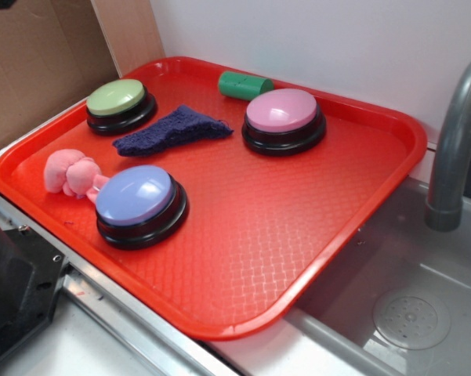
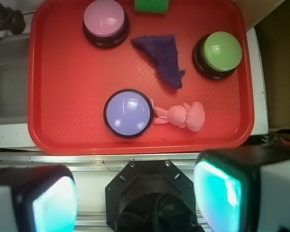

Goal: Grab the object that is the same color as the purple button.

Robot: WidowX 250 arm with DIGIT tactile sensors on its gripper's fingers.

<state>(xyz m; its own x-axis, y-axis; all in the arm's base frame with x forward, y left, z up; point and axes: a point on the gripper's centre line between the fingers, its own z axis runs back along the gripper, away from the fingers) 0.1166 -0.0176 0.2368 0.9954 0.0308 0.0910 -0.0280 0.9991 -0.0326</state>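
Observation:
The dark purple-navy knitted cloth (image 1: pixel 172 130) lies flat on the red tray (image 1: pixel 298 235), between the green-domed and pink-domed buttons; it also shows in the wrist view (image 2: pixel 163 58). The purple button (image 1: pixel 137 202), lavender-blue dome on a black base, stands at the tray's front left, and shows in the wrist view (image 2: pixel 128 113). My gripper (image 2: pixel 137 195) shows only in the wrist view, high above the counter in front of the tray. Its teal-padded fingers (image 2: pixel 217 195) stand wide apart with nothing between them.
A pink plush toy (image 1: pixel 72 174) lies next to the purple button. A green-domed button (image 1: pixel 119 103), a pink-domed button (image 1: pixel 284 117) and a green cylinder (image 1: pixel 244 84) are on the tray's far side. A sink (image 1: pixel 411 313) with a grey faucet (image 1: pixel 454 149) is at right. The robot's black base (image 2: pixel 157 198) is below.

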